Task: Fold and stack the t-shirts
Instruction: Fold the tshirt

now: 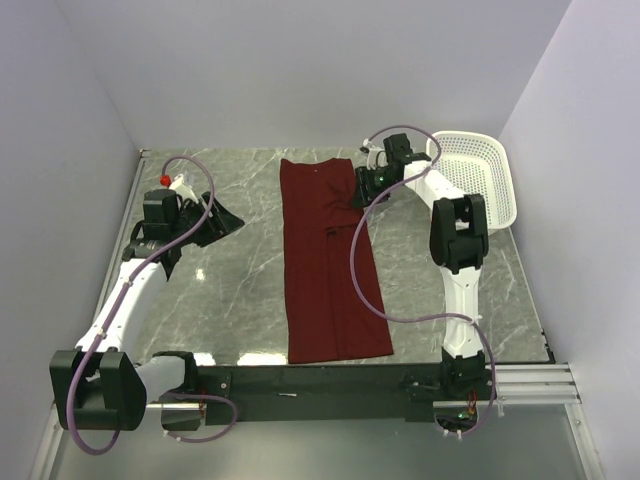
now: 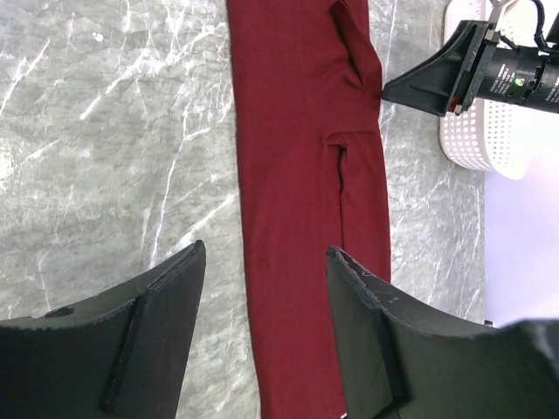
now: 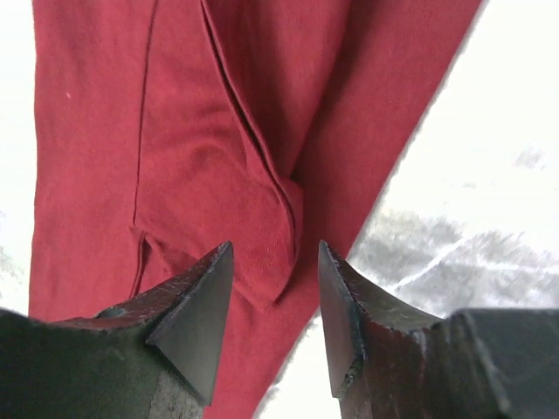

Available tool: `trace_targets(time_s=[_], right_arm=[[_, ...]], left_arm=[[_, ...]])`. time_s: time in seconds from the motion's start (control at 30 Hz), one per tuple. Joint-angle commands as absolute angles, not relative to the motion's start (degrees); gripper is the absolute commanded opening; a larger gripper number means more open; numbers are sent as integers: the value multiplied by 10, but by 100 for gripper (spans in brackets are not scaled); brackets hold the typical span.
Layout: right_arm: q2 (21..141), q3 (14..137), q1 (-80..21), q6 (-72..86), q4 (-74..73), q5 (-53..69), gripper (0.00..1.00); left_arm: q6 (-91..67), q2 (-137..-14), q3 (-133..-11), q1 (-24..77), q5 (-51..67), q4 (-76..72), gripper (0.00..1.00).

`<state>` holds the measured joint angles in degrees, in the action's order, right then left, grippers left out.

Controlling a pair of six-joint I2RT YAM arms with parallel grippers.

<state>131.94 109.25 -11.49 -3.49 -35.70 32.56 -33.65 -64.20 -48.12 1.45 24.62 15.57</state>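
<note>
A dark red t-shirt (image 1: 325, 265) lies on the marble table folded into a long narrow strip, running from the far side toward the near edge. In the left wrist view the t-shirt (image 2: 297, 175) stretches away ahead. My left gripper (image 1: 222, 222) hovers open over bare table left of the strip, nothing between its fingers (image 2: 166, 323). My right gripper (image 1: 362, 190) is open just above the strip's far right edge, over a folded-in sleeve flap (image 3: 253, 218). Its fingers (image 3: 196, 314) hold nothing.
A white mesh basket (image 1: 480, 180) stands at the far right corner, behind the right arm. White walls close in the table on three sides. Cables loop off both arms. A black rail (image 1: 330, 385) runs along the near edge.
</note>
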Motion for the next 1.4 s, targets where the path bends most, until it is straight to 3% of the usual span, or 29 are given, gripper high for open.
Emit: trace_targets(time_s=[0.0, 0.27, 0.47, 0.67, 1.1, 1.37], right_arm=[[1330, 1132, -117, -44, -395, 318, 50], [1373, 1180, -121, -32, -428, 309, 39], [1390, 1201, -127, -24, -439, 303, 38], [1354, 1160, -127, -30, -420, 295, 18], [1270, 1091, -153, -53, -396, 244, 11], [1274, 1127, -185, -66, -414, 200, 11]], left_arm=[[-335, -624, -481, 12, 260, 142, 63], [-334, -619, -480, 11, 260, 146, 63], [-330, -616, -483, 10, 258, 153, 63], [-333, -613, -482, 9, 260, 150, 63], [-336, -605, -483, 8, 266, 152, 63], [-335, -595, -483, 8, 262, 160, 63]])
